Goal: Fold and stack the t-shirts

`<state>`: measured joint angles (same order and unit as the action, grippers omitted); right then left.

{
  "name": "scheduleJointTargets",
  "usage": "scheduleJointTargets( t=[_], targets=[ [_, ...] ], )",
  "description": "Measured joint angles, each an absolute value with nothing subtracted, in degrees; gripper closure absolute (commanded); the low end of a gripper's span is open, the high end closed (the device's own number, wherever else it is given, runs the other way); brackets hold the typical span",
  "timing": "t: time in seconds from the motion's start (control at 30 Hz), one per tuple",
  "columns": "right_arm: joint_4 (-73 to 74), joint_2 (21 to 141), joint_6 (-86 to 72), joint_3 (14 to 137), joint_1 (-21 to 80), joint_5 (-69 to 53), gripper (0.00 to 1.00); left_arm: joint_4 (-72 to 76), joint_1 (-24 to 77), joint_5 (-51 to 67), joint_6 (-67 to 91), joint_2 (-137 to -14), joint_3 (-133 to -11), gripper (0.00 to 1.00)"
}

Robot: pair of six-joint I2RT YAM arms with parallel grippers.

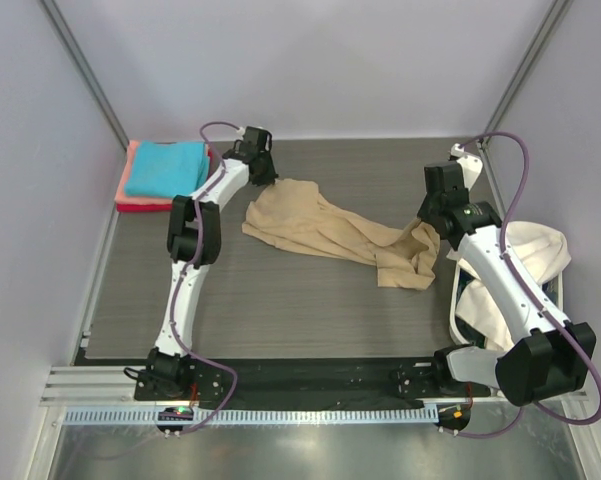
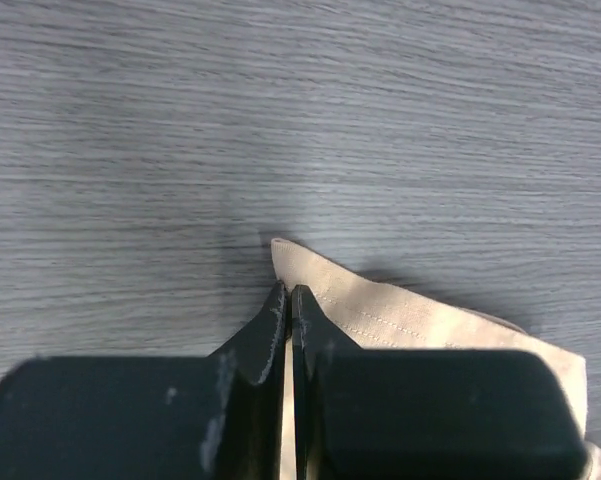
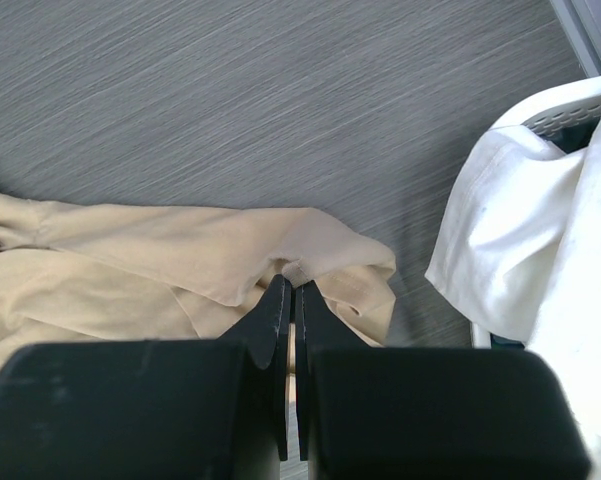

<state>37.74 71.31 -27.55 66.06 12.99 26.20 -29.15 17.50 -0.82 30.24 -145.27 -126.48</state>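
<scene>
A tan t-shirt (image 1: 325, 232) lies crumpled and stretched across the middle of the table. My left gripper (image 1: 263, 176) is shut on its far left corner; the hemmed corner (image 2: 380, 310) shows between and beside the jaws (image 2: 288, 292). My right gripper (image 1: 432, 222) is shut on a fold at the shirt's right end (image 3: 180, 260), pinched at the fingertips (image 3: 294, 287). A folded turquoise shirt (image 1: 165, 166) lies on a salmon-pink and a red one (image 1: 140, 204) at the far left. Cream-white shirts (image 1: 525, 262) hang over the basket; they also show in the right wrist view (image 3: 520, 240).
A white plastic basket (image 1: 458, 325) stands at the right edge of the table, partly under my right arm, with a dark green item inside. Its rim (image 3: 570, 105) shows in the right wrist view. Metal frame posts stand at the back corners.
</scene>
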Motion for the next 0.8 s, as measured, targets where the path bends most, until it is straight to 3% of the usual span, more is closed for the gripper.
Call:
scheduleJointTargets(
  t=[0.17,0.3,0.47,0.57,0.63,0.67,0.7,0.8],
  targets=[
    [37.52,72.31,-27.53,66.06,12.99,26.28,0.99,-32.27,17.5,-0.14,29.63,-144.59,-128.75,1.0],
    [37.45,72.77,-27.57,66.11,12.29,26.28,0.99,-34.33,17.5,0.25,28.27,-134.04,-122.1,1.0],
    [37.36,72.6,-27.66,66.32,10.46,26.35,0.99,-33.85,17.52,0.75,27.62,-98.19,-99.37,1.0],
    [37.32,71.99,-28.08,66.28,9.87,26.24,0.99,-31.7,17.74,1.63,28.77,-71.46,-83.5,0.93],
    [37.3,71.22,-28.45,65.91,9.85,25.98,0.99,-31.9,17.87,2.63,30.06,-58.76,-75.02,0.46],
    [37.32,70.78,-28.58,65.6,9.85,25.74,0.99,-32.32,17.93,3.22,30.85,-52.75,-70.96,0.32],
    [37.32,70.41,-28.67,65.3,9.85,25.52,0.99,-33.47,17.98,3.77,31.79,-48.01,-67.0,0.06],
    [37.34,69.71,-28.69,64.34,9.85,25.19,0.99,-41.87,18.09,4.4,34.04,-40.07,-58.22,0.0]
  ],
)
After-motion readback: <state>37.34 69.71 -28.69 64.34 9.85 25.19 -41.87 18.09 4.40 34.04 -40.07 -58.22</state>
